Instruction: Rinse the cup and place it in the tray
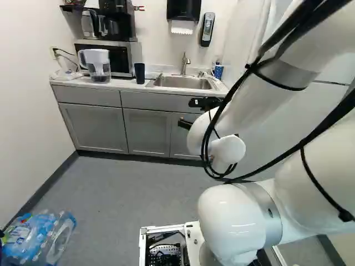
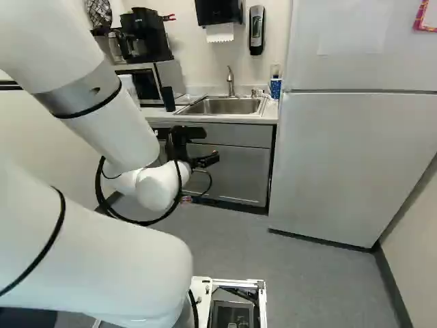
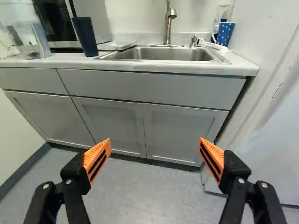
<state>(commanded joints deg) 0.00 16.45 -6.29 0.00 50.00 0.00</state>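
Wide-open gripper (image 2: 212, 145) held out before the counter; dark blue cup (image 3: 85, 37) standing left of the sink (image 3: 161, 54).
The orange-padded fingers are spread far apart, with nothing held. The gripper is set near the cabinets (image 3: 145, 126), below the counter's front edge (image 3: 154, 69); floor (image 1: 127, 191) is seen between base and cabinets, bounded by a wall (image 1: 28, 111) at left and a fridge (image 2: 341, 157) at right. Water bottles (image 1: 41, 238) are bundled at near left. The cup is upright, plain and tapered toward its foot; its inside cannot be seen. A pale, shallow tray (image 3: 114, 46) is placed just beside it, toward the sink. Bright labels are borne by the bottles, but their print cannot be made out.
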